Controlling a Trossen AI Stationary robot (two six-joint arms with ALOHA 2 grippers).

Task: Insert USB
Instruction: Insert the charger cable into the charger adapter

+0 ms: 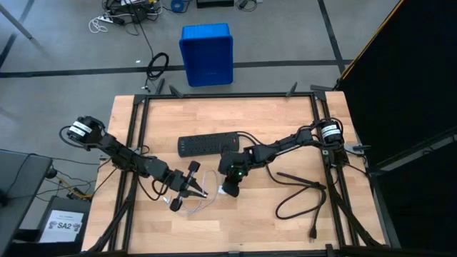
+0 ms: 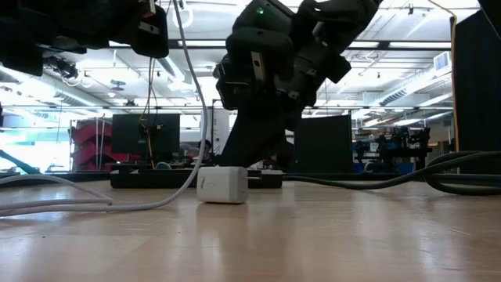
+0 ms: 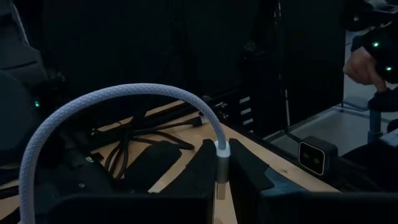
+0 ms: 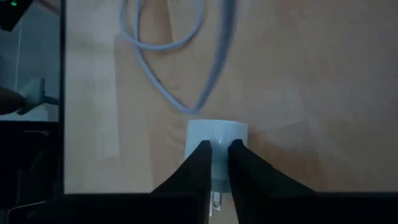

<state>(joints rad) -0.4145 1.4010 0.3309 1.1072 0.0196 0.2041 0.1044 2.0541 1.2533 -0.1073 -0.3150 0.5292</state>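
Landmark: the white cube adapter [image 1: 230,190], sitting on the counter [image 1: 285,221] just on the near side of the black power strip [image 1: 207,145]

You are working both arms close together at the adapter. The left hand [image 1: 194,187] is hanging just to the left of it and is gripping the USB [image 3: 134,93] by its metal plug end [image 3: 221,169], fingers clamped tight on the plug, which is pointing down between them. The rest of the whitish-grey cable is arching up out of that grip and trailing in loose loops on the counter left of the adapter [image 2: 94,205].

The right hand [image 4: 216,163] is sitting directly over the adapter, fingers nearly together and just above it; from the wrist view it is not holding the cube.

Handling judgement: the cable is looking light, soft and braided, so it will likely flop and give no push along its length. Only the rigid plug shell is worth holding, as you are doing. The adapter is looking small, smooth and light, probably prone to sliding or twisting, so you are needing the right hand to brace it while the plug goes in

A thick black cord [image 1: 300,193] is lying well to the adapter's right, clear of the work
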